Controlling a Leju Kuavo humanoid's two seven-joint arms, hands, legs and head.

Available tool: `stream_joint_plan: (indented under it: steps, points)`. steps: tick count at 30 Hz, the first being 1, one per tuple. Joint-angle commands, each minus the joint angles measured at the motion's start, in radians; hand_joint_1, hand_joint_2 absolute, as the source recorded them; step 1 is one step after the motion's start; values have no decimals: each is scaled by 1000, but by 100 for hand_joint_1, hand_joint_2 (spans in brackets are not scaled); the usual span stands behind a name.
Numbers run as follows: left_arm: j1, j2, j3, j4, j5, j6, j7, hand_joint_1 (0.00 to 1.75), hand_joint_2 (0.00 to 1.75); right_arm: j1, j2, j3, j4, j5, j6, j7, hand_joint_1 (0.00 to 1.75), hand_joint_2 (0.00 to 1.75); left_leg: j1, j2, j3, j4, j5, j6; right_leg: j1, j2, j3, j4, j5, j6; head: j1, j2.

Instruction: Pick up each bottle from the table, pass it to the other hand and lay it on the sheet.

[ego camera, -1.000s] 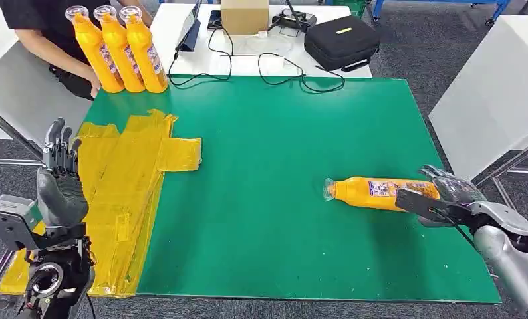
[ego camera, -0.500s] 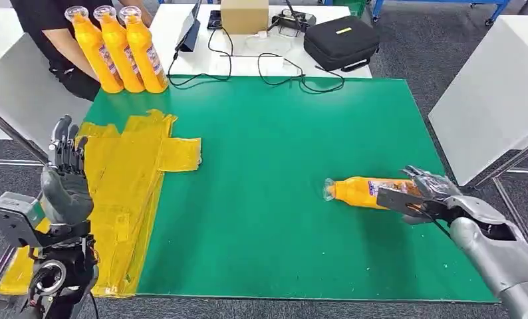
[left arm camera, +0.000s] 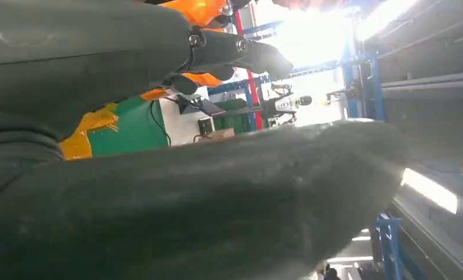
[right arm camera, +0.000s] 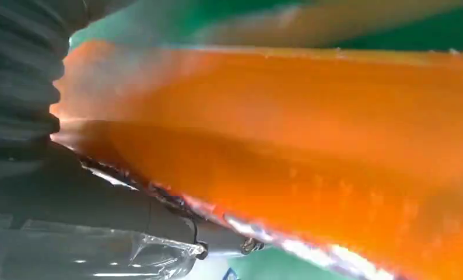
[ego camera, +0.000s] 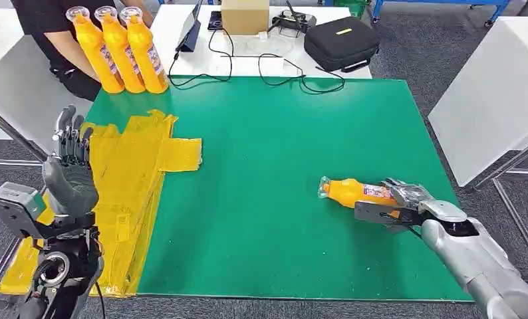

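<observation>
The right hand (ego camera: 399,203) is open around the base of the orange plastic bottle (ego camera: 352,191) lying at four o'clock on the green desk (ego camera: 281,146); a firm mid-body grip before lifting would stop it rolling. The left hand (ego camera: 70,166) waits unclenched and empty over the yellow sheet (ego camera: 132,173) at nine o'clock. Three upright orange bottles (ego camera: 118,50) stand at eleven o'clock, clear of the route.

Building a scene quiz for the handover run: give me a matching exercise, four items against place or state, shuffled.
Items:
1. lying bottle
2. three bottles
3. yellow sheet
4. left hand

Places or states:
A. spread on the mat's left side
B. raised, holding nothing
C. standing at the mat's far left corner
D. on its side by the right hand

Pairs: 1-D, 2-C, 3-A, 4-B
</observation>
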Motion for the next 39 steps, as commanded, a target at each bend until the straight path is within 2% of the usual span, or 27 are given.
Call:
stream_joint_plan:
  steps: [1,7,9,11,12,14,15,16,17,19,20,21,24,30,32,33,36,39]
  points:
    - [-72,-11,-57,101,20,-3,8,0,0,29,-13,127,163,10,60,0,175,175,1,-4,8,-2,0,1,2,-6,10,-4,-1,-3,0,0]
    - [-74,-10,-59,102,30,-4,8,0,0,46,-26,103,124,-14,59,3,175,175,1,-5,13,-2,0,0,2,-6,8,-5,-3,-1,0,0]
    - [-81,-9,-67,104,28,-10,18,0,0,68,-27,55,83,-69,54,-3,175,175,1,-5,12,-2,-1,0,1,-5,8,-4,-3,0,0,0]
    - [-76,-8,-72,104,22,-22,50,0,0,107,-32,-13,11,-151,47,-8,175,175,1,-6,15,-4,0,1,2,-8,16,-7,-3,-2,0,0]
    - [-71,-13,-67,103,31,-29,62,0,0,123,-29,-48,-30,-192,35,-7,175,175,1,-7,15,-3,0,0,2,-8,11,-5,-3,-2,0,0]
    - [-47,-29,-49,91,83,-66,96,0,0,146,-5,-121,-141,-286,1,-3,175,175,1,-4,16,-2,-1,0,2,-4,12,-5,-2,-1,0,0]
    - [-34,-35,-41,83,108,-85,104,0,0,152,7,-143,-192,-320,-9,-2,175,175,0,-2,15,-3,-1,0,1,-2,17,-5,-2,0,0,0]
    - [-16,-45,-33,77,176,-129,120,0,0,155,44,-189,-267,-394,-23,-15,175,175,0,-1,17,-5,-1,1,2,-3,20,-8,-2,-3,0,0]
    - [-11,-48,-33,76,191,-139,119,0,0,153,60,-201,-303,-420,-16,7,175,175,0,0,16,-2,-2,0,1,0,18,-4,-3,0,1,0]
    - [-5,-66,-38,83,283,-191,134,0,0,162,116,-264,-418,-543,-44,-55,175,175,0,5,15,-1,-3,0,1,5,16,-2,-2,-1,1,0]
    - [-4,-70,-43,84,279,-182,137,0,175,168,126,-278,-456,-557,-61,-49,175,175,0,6,14,-1,-3,0,1,6,15,-2,-1,0,0,0]
    - [1,-87,-54,76,276,-172,140,0,175,187,163,-321,-514,-577,-109,-92,175,175,0,10,15,-1,-4,-1,1,9,13,-1,-1,-2,0,0]
    - [-2,-102,-88,65,253,-144,144,0,175,193,196,-339,-587,-589,-116,-66,175,175,-1,7,9,-1,-3,-1,0,6,8,1,-2,-2,0,0]
    - [-26,-109,-112,74,288,-140,161,0,175,159,225,-341,-557,-629,-100,-101,175,175,0,1,6,-1,-2,0,1,0,7,1,-3,0,0,0]
    - [-41,-117,-144,83,290,-139,156,0,175,105,263,-317,-516,-649,-87,-110,175,175,0,4,10,0,-4,1,1,1,10,0,-4,-2,0,0]
    - [-45,-125,-157,86,298,-137,152,0,175,84,283,-303,-498,-661,-81,-111,175,175,0,2,5,0,-2,0,0,1,6,1,-2,-1,0,0]
    - [-50,-138,-193,87,287,-121,139,0,175,78,339,-275,-488,-676,-90,-106,175,175,0,6,5,0,-3,0,1,3,5,1,-2,-2,0,0]
    - [-93,-167,-230,99,271,-109,142,0,175,53,419,-237,-450,-679,-101,-65,175,175,0,4,4,0,-2,-1,1,2,3,1,-2,-1,0,0]
